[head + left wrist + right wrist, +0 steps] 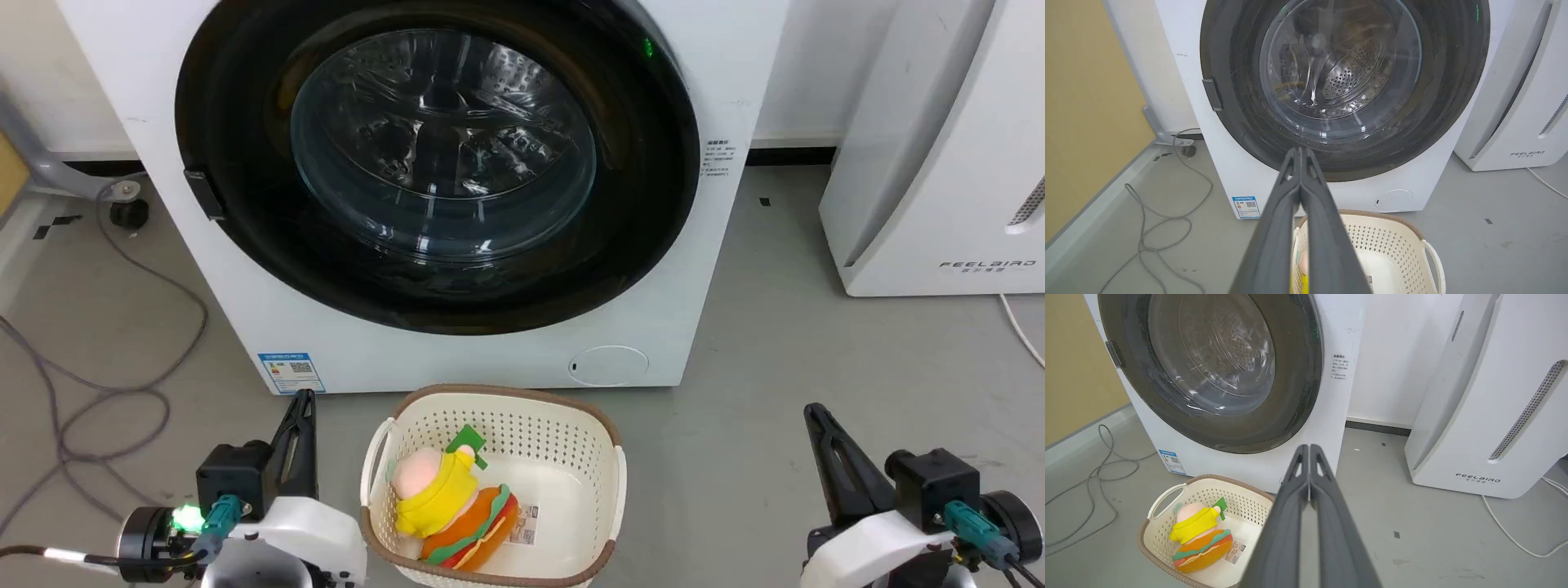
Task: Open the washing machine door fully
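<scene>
Left gripper: fingers pressed together, holding nothing, lower left of head view. Right gripper: same, lower right. Both sat short of the washing machine, touching nothing. Washing machine door sat upper centre, flush against the front, handle tab on its left edge. In the head view the drum showed through the glass, with streaks of glare. The left wrist view showed the perforated drum through it, plus a yellow wall at far left. The right wrist view gave a clear plush toy in the basket, lower left; in the left wrist view the fingers covered most of the toy. FEELBIRD unit stood at right.
</scene>
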### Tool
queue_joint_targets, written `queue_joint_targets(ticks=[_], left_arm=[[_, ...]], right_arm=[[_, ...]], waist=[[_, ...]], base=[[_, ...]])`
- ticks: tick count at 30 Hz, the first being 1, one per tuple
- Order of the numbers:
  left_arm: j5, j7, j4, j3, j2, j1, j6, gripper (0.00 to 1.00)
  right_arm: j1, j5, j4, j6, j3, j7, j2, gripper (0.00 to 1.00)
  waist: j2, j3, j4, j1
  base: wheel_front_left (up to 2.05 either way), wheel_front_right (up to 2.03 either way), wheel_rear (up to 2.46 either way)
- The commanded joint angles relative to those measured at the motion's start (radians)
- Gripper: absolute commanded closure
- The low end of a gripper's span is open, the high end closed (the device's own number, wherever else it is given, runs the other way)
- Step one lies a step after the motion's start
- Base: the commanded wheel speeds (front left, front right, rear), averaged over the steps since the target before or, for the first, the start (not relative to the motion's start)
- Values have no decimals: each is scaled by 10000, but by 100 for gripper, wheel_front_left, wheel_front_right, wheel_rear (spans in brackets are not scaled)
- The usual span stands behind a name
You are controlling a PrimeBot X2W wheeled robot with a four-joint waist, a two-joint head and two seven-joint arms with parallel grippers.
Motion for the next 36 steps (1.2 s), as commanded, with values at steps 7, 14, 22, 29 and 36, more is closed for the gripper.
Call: queue_joint_targets(ticks=[7, 14, 22, 29, 36], left_arm=[[243, 161, -159, -64, -59, 196, 27, 100], [258, 177, -170, -68, -64, 200, 28, 100], [258, 177, -170, -68, -64, 200, 28, 100], [238, 174, -124, -53, -69, 14, 2, 0], [153, 74, -29, -119, -69, 5, -15, 0]], right_arm=[[-135, -109, -87, 6, 78, 168, 9, 100], [-137, -112, -91, 6, 83, 185, 9, 100], [-137, -112, -91, 6, 83, 185, 9, 100], [-17, -34, -50, 0, 84, 170, 0, 0], [29, 17, -3, 0, 82, 77, 0, 0]], waist=[[0, -32, 25, 0], [0, -36, 28, 0], [0, -36, 28, 0], [0, -37, 28, 0], [0, -37, 21, 0]], base=[[0, 0, 0], [0, 0, 0], [0, 0, 0], [0, 0, 0], [0, 0, 0]])
